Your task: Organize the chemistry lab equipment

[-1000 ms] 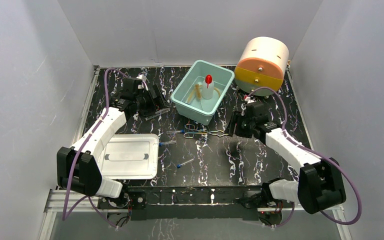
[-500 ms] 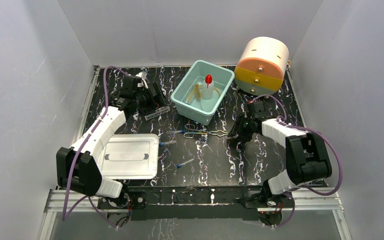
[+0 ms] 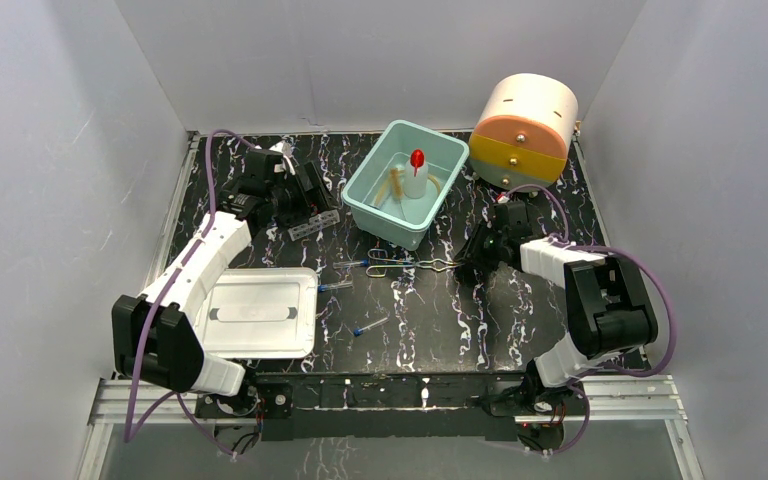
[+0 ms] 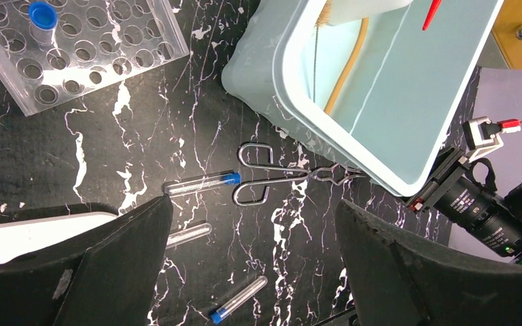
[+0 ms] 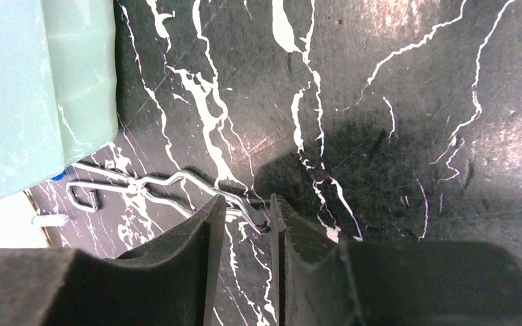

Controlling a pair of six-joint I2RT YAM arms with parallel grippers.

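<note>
Lab equipment: part sits in teal bin (image 3: pixel 385 222) at back-centre, rest lies loose on black marbled table (image 3: pixel 440 335).
White lid (image 3: pixel 260 312): flat on table, front-left, beside L arm.
L gripper (image 3: pixel 305 197): over table at back-left; fingers spread wide, nothing betw. them.
Tube rack (image 3: pixel 312 225): on table beneath L gripper; small blue cap (image 4: pixel 41 13) stands in one hole.
Blue-capped tubes (image 4: pixel 200 183): three lying loose mid-table, apart from each other, betw. lid and tongs.
Metal tongs (image 3: pixel 410 265): flat on table just in front of bin; handle loops to L, tips to R.
Wash bottle (image 3: pixel 416 182): upright inside bin, red nozzle on top.
Tan tubing (image 3: pixel 394 186): in bin, just L of bottle.
R gripper (image 5: pixel 243 204): low at tongs' tip end; fingers drawn narrow, one each side of tip wire; can't tell if wire is actually pinched.
Cream-orange drum (image 3: pixel 525 125): back-right corner, just R of bin.
</note>
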